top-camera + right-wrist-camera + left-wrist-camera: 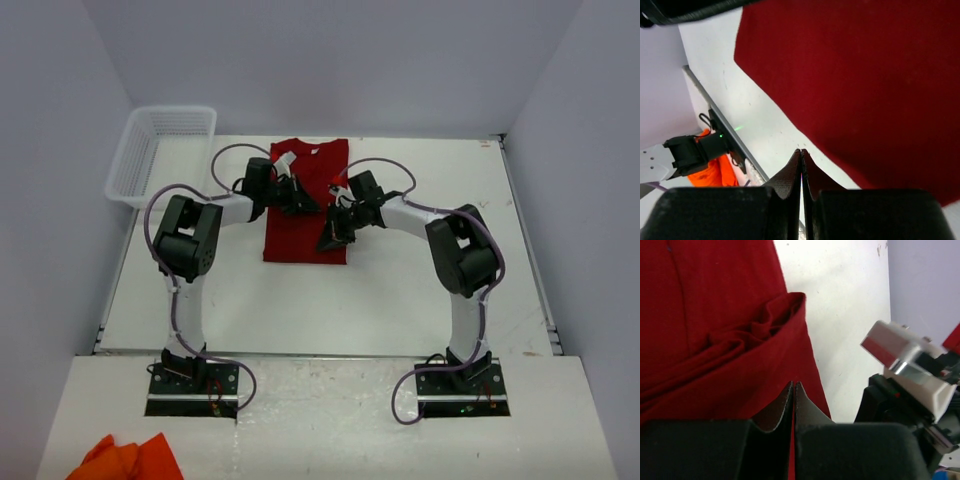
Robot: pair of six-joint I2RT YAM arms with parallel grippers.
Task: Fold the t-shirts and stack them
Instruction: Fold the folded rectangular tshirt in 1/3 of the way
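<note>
Top external view: your shirt (pixel 290 235) lies folded into a tall red rectangle in the upper middle of the frame, on the white table (pixel 400 300), collar end toward the top. Both arms reach in over it. The left gripper (pixel 306 204) sits over the middle of the shirt, and the right gripper (pixel 327 243) hangs over its lower right part.

Left wrist view: your left gripper (pixel 794 386) is clamped tight, tips together right at the shirt's (pixel 715 340) edge. A thin red sliver shows between the fingers, but you can't tell if any cloth is really pinched. There's a bunched fold in the middle of the frame, and part of the right arm (pixel 905 370) at the right.

Right wrist view: your right gripper (pixel 801 152) is clenched too, gripping nothing, tips over bare table just beside the shirt's (pixel 865 75) edge.

Also around: a white basket (pixel 160 150) at upper left, well apart from the shirt, and an orange cloth (pixel 125 460) in the bottom left corner.
</note>
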